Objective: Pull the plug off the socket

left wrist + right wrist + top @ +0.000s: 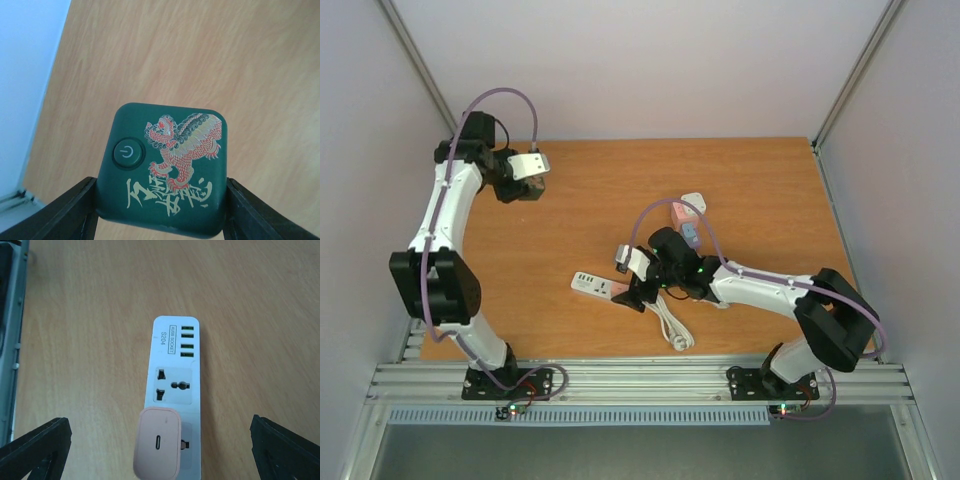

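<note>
Pink plug (157,449) sits in the white socket (175,370).

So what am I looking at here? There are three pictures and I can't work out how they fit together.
It is one moment seen by three cameras. The overhead picture shows two white robot arms bolted at the near edge of a wooden table. The other two pictures come from small cameras on the arms' wrists, so each shows its own dark fingers at the bottom corners.

The left hand, up near the far-left corner, is shut on a green square gadget with a power button and a dragon print.

The right hand is open, hovering over a white power strip lying on the table. A pink plug sits in one of its sockets; that is what must be pulled out. The right fingers stand wide on either side, touching nothing. A few other adapters lie further back.
</note>
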`<state>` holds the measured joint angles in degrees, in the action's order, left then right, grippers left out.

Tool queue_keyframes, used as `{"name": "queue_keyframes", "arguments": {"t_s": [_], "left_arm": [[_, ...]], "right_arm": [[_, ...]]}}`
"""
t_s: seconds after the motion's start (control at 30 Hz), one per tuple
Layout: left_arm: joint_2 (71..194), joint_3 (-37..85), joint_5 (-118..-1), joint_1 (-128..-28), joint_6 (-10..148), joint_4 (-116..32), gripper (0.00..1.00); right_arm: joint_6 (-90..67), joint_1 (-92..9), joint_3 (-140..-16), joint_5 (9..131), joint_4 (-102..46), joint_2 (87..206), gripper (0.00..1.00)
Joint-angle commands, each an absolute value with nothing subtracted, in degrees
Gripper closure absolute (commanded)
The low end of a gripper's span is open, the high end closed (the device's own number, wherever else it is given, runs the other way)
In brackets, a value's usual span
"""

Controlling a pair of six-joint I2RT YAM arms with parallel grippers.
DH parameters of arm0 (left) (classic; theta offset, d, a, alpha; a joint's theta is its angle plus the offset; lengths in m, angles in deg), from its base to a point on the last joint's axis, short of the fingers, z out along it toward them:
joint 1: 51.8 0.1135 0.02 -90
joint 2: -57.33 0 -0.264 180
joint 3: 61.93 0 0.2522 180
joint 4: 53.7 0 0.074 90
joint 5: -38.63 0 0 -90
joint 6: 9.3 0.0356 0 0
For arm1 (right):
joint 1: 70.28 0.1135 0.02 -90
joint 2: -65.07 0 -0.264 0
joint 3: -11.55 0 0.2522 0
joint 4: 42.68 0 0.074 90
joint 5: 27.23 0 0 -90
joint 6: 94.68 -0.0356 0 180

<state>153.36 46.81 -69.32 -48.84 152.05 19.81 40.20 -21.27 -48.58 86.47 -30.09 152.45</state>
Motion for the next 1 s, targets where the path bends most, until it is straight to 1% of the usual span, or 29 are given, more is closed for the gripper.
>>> {"name": "queue_keyframes", "arguments": {"t_s": [0.0,0.13,0.23,0.33,0.7,0.97], "left_arm": [[158.88,52.93,-58.28,-48.64,155.00,18.83,0.71],[164.44,57.20,-52.06,-48.64,158.58,16.41,0.70],[170.85,61.82,-47.59,-48.64,162.51,15.30,0.67],[174.59,64.71,-45.42,-48.70,164.95,15.70,0.64],[183.43,65.28,-36.45,-48.81,173.18,5.35,0.63],[187.53,64.91,-33.70,-49.50,177.32,1.07,0.59]], "right_arm": [[39.32,-21.26,-50.47,87.51,-23.76,147.16,0.01],[38.21,-21.25,-51.11,87.46,-19.91,144.48,0.01],[35.90,-21.31,-50.90,87.65,-18.94,142.29,0.01],[35.97,-21.24,-50.53,87.71,-18.34,141.36,0.01],[35.61,-21.29,-49.04,86.21,-20.21,141.77,0.01],[35.82,-21.32,-48.62,85.94,-20.76,143.50,0.01]]}}
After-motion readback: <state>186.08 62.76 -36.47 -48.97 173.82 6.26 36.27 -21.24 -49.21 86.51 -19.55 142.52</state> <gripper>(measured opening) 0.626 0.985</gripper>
